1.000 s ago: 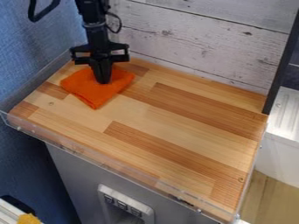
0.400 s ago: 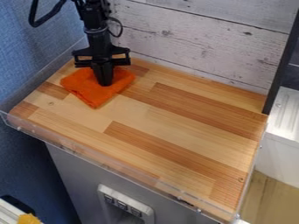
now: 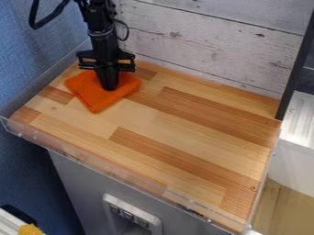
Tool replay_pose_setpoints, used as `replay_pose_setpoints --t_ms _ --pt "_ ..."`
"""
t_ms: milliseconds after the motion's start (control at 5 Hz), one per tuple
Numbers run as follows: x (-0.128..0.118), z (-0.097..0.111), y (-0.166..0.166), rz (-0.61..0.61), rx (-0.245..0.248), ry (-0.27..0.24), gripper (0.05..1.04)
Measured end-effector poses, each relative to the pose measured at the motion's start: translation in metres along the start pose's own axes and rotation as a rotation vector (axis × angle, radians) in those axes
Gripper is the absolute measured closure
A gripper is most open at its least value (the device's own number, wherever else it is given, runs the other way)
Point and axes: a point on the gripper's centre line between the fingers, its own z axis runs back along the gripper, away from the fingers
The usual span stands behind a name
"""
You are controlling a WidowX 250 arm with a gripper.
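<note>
The orange cloth (image 3: 92, 97)'s near corner had just shifted slightly toward the blue wall (image 3: 36, 59), suggesting contact was moving it on the surface (image 3: 184, 133), beneath the narrow end effector (image 3: 109, 88), whose hold on it was unclear.

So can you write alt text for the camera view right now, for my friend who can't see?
A robot's black gripper points down onto an orange cloth near the upper left corner of a striped wooden tabletop. Behind is a wall of whitish planks; a blue wall is at the left.
</note>
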Motion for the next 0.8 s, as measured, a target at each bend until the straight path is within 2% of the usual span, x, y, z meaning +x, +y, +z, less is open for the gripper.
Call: replay_pose_setpoints --t_ms 600,800 --pt "-0.0082 -0.0001 0.0016 -0.226 0.002 0.027 1.025" --pt "-0.0055 0.0015 0.0024 -0.286 0.003 0.020 1.025"
